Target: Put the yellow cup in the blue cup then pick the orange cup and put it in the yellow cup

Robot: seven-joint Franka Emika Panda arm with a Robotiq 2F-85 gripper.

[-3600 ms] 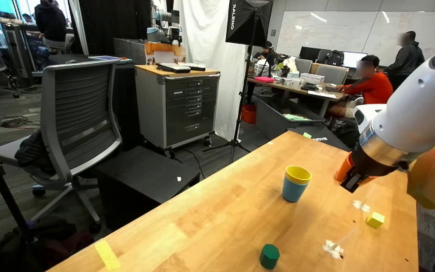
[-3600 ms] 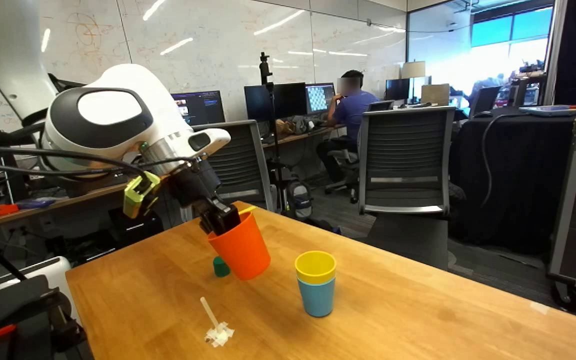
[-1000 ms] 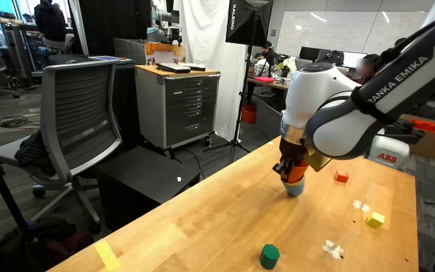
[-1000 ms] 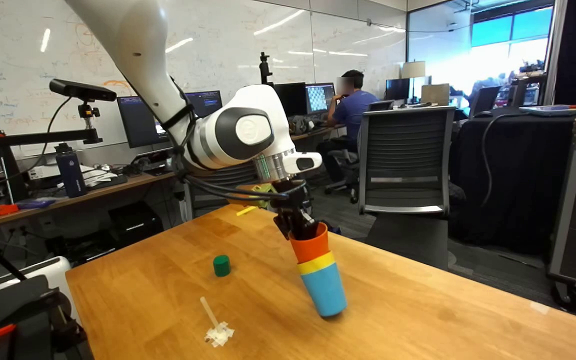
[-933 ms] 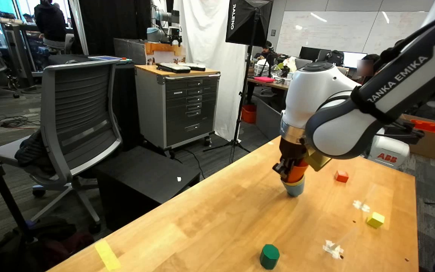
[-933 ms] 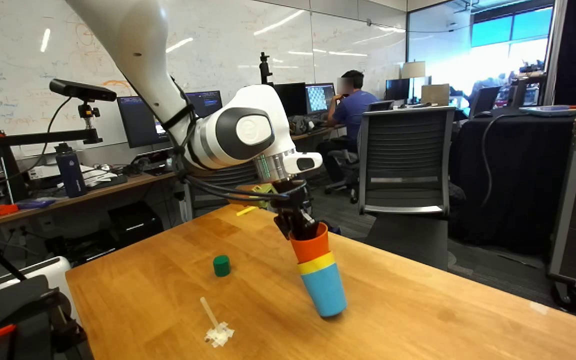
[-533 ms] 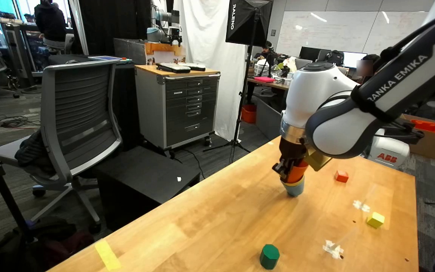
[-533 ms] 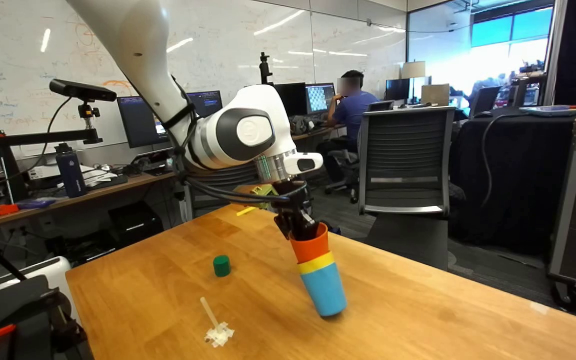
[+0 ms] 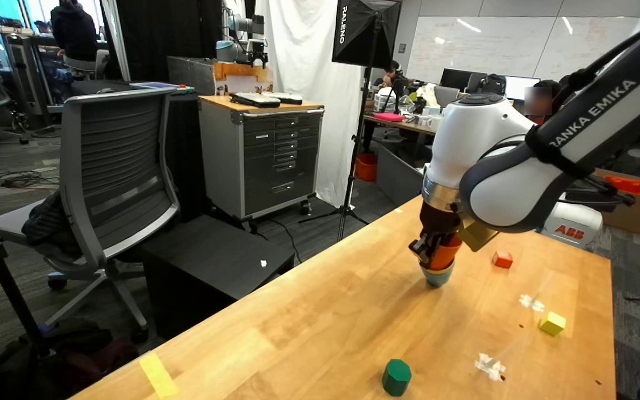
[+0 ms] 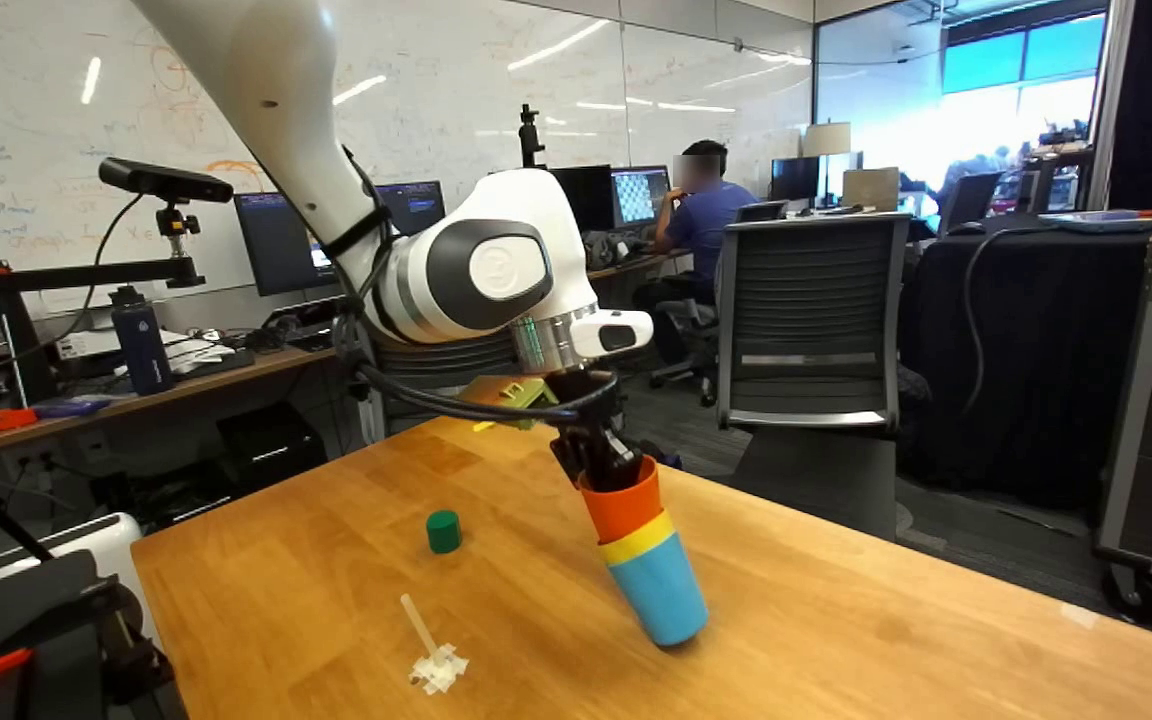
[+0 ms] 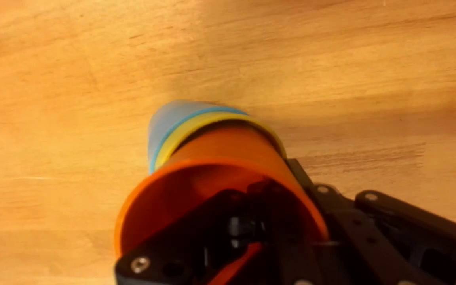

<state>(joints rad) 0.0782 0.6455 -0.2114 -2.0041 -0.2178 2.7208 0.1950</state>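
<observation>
Jaws pinch the wall of the orange cup (image 10: 627, 511); beneath them, the yellow cup (image 10: 638, 541) and blue cup (image 10: 662, 594) (all leaning) should settle upright before release.

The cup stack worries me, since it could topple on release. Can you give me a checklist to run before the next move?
1. Is the yellow cup inside the blue cup: ok, nested, with a band showing above the rim.
2. Is the orange cup in the yellow cup: ok, its lower part is in.
3. Is it seated as deep as the yellow one: not ok, more of it stands above the rim.
4. Are the cups upright: not ok, all three lean.
5. Does the blue cup's base rest on the table: cannot tell.
6. Does the hand grip the wall: ok, one finger inside the orange cup, one outside.
</observation>
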